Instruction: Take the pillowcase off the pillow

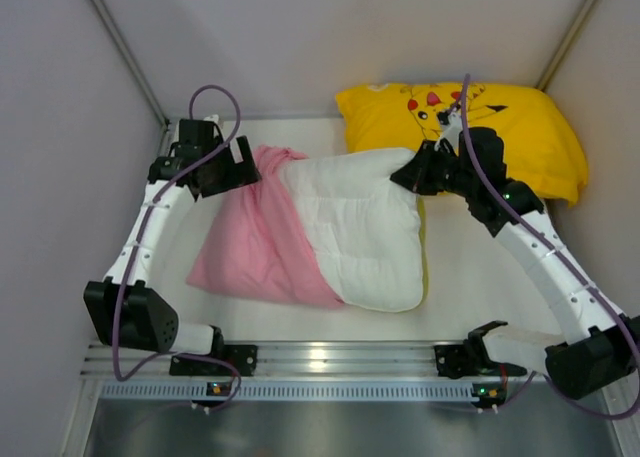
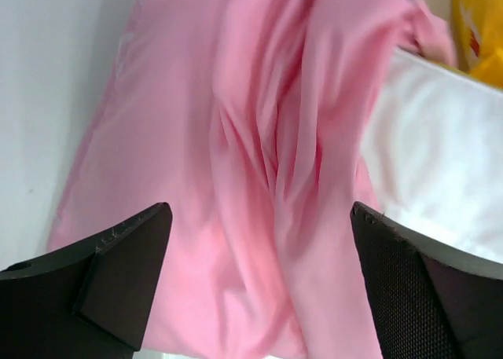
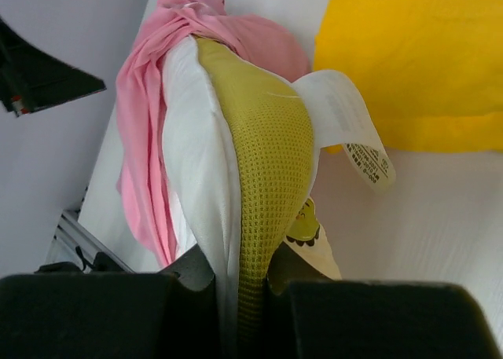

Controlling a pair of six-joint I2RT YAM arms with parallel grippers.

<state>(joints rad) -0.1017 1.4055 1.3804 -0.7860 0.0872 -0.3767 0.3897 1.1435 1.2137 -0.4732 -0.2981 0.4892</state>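
Observation:
The white pillow (image 1: 365, 237) with yellow edge trim (image 3: 263, 163) lies mid-table. The pink pillowcase (image 1: 255, 242) covers only its left end, bunched up. My left gripper (image 1: 245, 167) is at the pillowcase's far corner. In the left wrist view it (image 2: 259, 241) is open, its fingers wide apart over the pink folds (image 2: 259, 123), with white pillow (image 2: 440, 170) to the right. My right gripper (image 1: 405, 174) is shut on the pillow's far right corner. The right wrist view shows it (image 3: 244, 284) pinching the trim and white fabric (image 3: 196, 163).
A yellow cartoon-print pillow (image 1: 520, 127) lies at the back right, touching the right gripper's area. A white care label (image 3: 346, 123) hangs off the gripped corner. Walls enclose the left, back and right sides. A metal rail (image 1: 330, 357) runs along the near edge.

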